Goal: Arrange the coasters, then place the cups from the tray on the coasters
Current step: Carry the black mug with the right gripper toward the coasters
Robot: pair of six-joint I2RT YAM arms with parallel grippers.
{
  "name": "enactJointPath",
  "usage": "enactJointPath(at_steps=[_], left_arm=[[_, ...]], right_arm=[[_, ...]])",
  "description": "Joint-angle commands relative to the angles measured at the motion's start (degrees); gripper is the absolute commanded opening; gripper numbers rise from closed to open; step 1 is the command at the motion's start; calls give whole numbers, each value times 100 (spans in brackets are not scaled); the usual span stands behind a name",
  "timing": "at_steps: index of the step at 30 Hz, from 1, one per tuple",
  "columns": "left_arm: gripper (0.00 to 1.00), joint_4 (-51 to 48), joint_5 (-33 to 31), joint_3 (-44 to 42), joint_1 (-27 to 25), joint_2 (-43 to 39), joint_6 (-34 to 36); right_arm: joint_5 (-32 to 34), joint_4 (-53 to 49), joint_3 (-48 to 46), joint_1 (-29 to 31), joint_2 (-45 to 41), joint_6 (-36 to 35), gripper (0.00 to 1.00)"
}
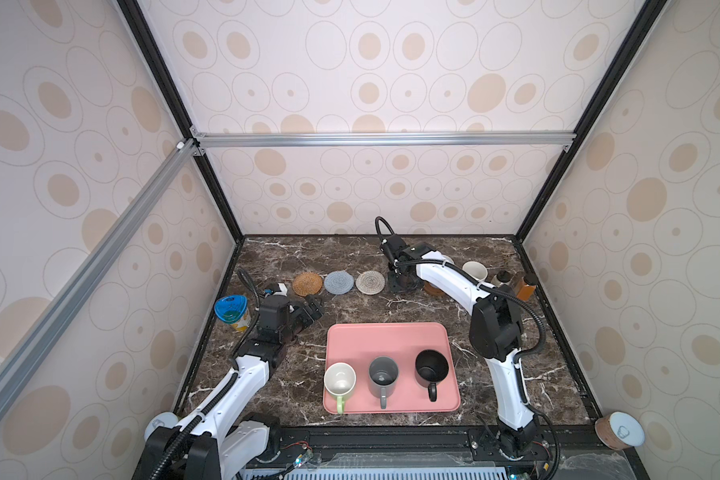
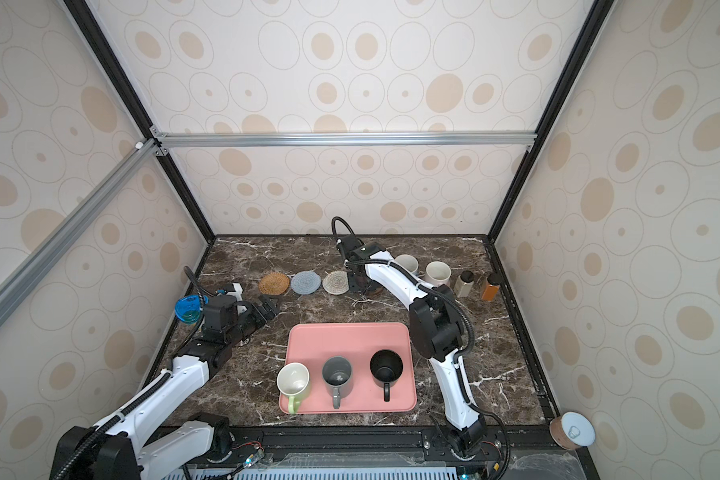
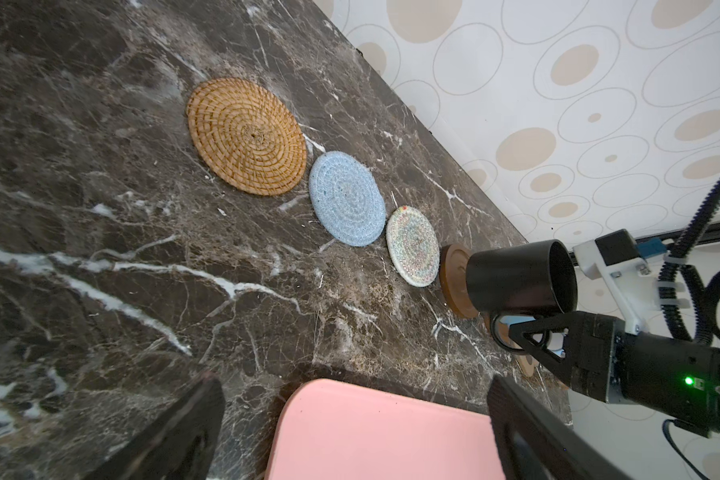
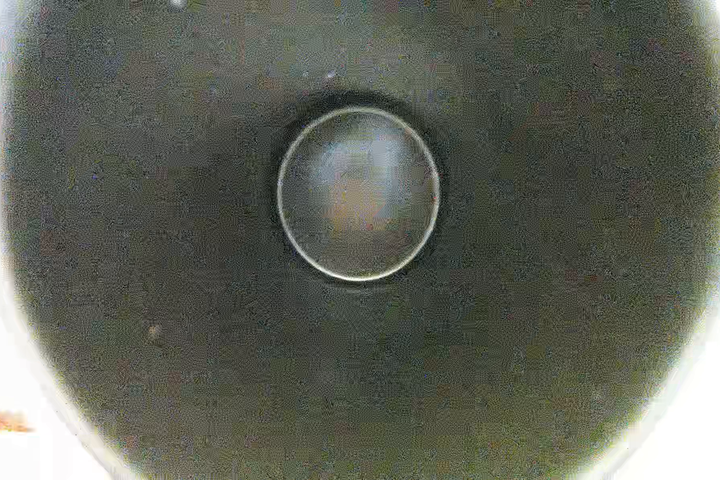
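At twelve o'clock on the bench (image 1: 433,309), the right tool (image 3: 524,334) grips the black mug (image 3: 520,274) by its handle at the wooden coaster (image 3: 454,276); left tool (image 1: 313,309) hangs wide at nine. Next, probably: seat it, release, reach for the tray (image 1: 391,336) at six.

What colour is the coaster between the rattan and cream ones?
The coaster is blue-grey; left wrist view shows it best.

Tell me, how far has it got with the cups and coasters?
About halfway. Done: the coaster row is laid at the back, and two pale cups stand at its right end. In hand: the right gripper holds a black cup by its handle at a wooden coaster. Left: the green cup, grey cup and second black cup wait on the tray, with the rattan coaster, blue coaster and cream coaster bare.
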Motion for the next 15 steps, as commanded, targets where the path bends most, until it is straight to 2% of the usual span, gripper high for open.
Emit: enactJointPath(at_steps=[1, 15], left_arm=[[100, 93, -38, 36, 49, -78, 102], [100, 127, -33, -14, 50, -167, 46]], right_arm=[[253, 37, 259, -46, 15, 157, 9], [209, -88, 581, -92, 262, 166, 9]])
